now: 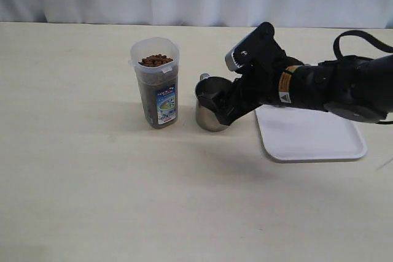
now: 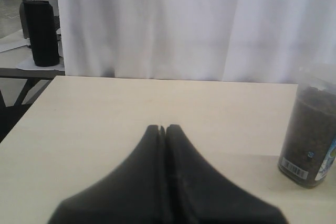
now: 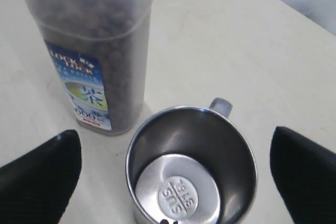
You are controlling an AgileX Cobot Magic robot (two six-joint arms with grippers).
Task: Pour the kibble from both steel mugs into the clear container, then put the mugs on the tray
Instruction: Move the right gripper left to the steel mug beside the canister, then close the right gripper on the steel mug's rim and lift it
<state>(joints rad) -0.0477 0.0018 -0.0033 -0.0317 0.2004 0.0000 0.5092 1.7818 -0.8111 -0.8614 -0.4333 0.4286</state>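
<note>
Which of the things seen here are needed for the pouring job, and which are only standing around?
For the job:
- clear container, holding kibble
- one steel mug, empty; no second mug is in view
- white tray

Just there:
- black cylinder in the background
- white curtain

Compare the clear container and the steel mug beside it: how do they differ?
The clear container is tall, translucent plastic; the steel mug is shorter, shiny metal. The container is full of kibble; the mug is empty. Both stand upright on the table, open-topped.
</note>
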